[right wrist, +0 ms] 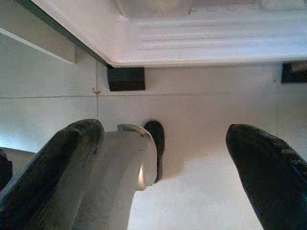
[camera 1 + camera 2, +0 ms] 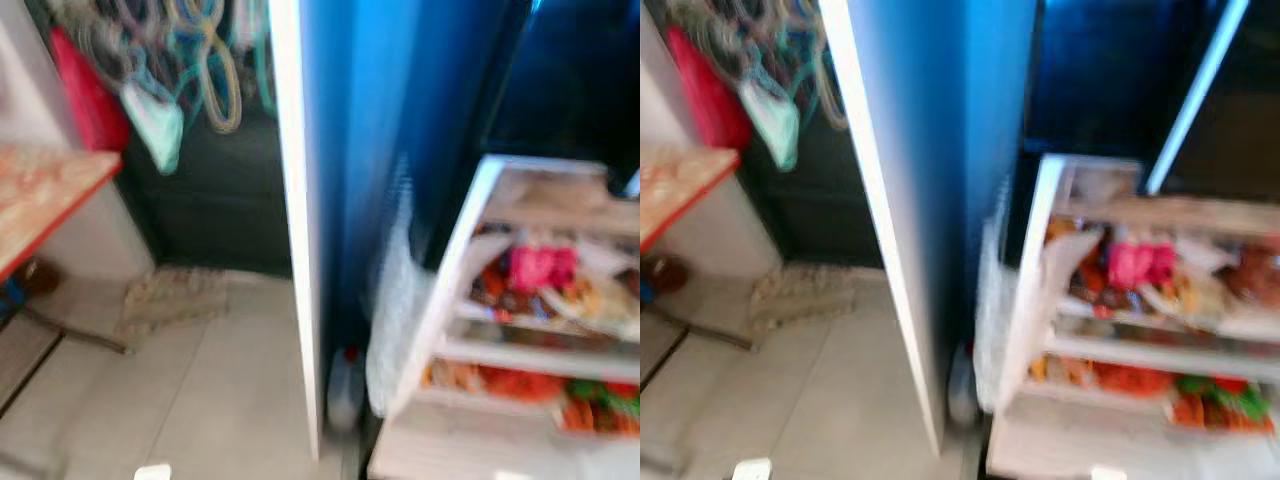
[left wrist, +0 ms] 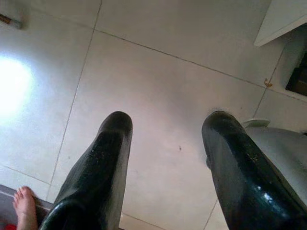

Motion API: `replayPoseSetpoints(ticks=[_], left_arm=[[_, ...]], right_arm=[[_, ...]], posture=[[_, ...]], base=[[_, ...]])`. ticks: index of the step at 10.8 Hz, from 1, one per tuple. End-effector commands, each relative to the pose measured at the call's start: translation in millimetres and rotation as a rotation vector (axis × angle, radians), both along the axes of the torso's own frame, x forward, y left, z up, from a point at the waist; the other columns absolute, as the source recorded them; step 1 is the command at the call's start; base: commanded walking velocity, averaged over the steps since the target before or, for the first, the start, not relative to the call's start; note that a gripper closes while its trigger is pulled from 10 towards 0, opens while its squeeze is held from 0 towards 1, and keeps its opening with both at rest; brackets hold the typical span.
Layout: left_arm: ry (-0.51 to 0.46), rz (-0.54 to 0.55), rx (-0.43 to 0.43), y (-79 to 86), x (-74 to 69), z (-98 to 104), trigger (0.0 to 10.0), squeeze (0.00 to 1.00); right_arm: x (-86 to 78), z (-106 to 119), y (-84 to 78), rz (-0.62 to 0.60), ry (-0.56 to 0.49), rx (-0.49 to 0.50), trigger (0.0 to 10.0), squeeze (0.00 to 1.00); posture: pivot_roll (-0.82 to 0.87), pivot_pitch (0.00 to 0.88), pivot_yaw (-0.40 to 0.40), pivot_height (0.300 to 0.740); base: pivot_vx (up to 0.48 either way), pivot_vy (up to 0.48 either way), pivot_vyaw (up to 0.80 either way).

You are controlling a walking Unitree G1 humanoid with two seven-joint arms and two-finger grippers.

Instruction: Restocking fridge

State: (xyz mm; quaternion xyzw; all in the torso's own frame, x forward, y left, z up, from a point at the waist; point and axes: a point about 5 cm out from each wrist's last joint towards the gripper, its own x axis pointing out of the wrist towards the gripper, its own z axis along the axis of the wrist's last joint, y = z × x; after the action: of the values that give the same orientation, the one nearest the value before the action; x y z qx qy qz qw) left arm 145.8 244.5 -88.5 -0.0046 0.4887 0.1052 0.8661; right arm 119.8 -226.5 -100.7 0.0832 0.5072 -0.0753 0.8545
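In the head views, blurred, the open fridge (image 2: 520, 330) sits at about four o'clock, its white shelves packed with red, orange, pink and green food packs (image 2: 540, 270); I cannot tell the single items apart. A blue partition panel stands edge-on through the middle of the picture, from twelve down to six o'clock, parting the fridge from the room on the left. A clear crinkled plastic sheet (image 2: 395, 300) hangs at the fridge's near side, just beside the panel. At nine o'clock is the corner of a red-edged tabletop (image 2: 50, 190); at eleven o'clock hang a red bag (image 2: 90, 95), a pale green bag (image 2: 155, 125) and coloured loops. A crumpled mat (image 2: 170, 295) lies on the pale tiled floor (image 2: 220, 400) near the dark wall.

In the left wrist view the left pincer (image 3: 168, 127) hangs over floor tiles, its fingers well apart and holding nothing. A person's bare toes (image 3: 24, 206) show at one corner, and the panel's white foot at another.

In the right wrist view the right pincer (image 1: 165, 136) is spread wide and empty over the floor, with the fridge's white base (image 1: 192, 38) beyond and the robot's silver leg (image 1: 124, 167) between the fingers.
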Motion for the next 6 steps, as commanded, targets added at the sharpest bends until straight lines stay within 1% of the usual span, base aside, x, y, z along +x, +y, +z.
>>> replayPoseSetpoints(ticks=[1, 4, 6], left_arm=[[0.013, 0.004, -0.003, -1.4, -2.7, -1.6, 10.0, 0.0], [0.011, 0.006, -0.003, -2.1, -2.5, -1.7, 10.0, 0.0], [0.001, 0.008, 0.0, -1.5, 0.3, -0.4, 10.0, 0.0]], right_arm=[[-6.0, -1.3, -2.7, -0.008, 0.019, -0.011, 10.0, 0.0], [-6.0, -1.5, -2.2, 0.005, 0.026, -0.006, 10.0, 0.0], [-3.8, -0.9, -1.8, 0.012, 0.022, 0.0, 10.0, 0.0]], posture=[[0.0, 0.0, 0.018, 0.74], [0.0, 0.0, 0.02, 0.74], [0.01, 0.0, 0.016, 0.74]], base=[[0.0, 0.277, 0.0], [0.0, 0.28, -0.79], [0.0, 0.281, -0.77]])
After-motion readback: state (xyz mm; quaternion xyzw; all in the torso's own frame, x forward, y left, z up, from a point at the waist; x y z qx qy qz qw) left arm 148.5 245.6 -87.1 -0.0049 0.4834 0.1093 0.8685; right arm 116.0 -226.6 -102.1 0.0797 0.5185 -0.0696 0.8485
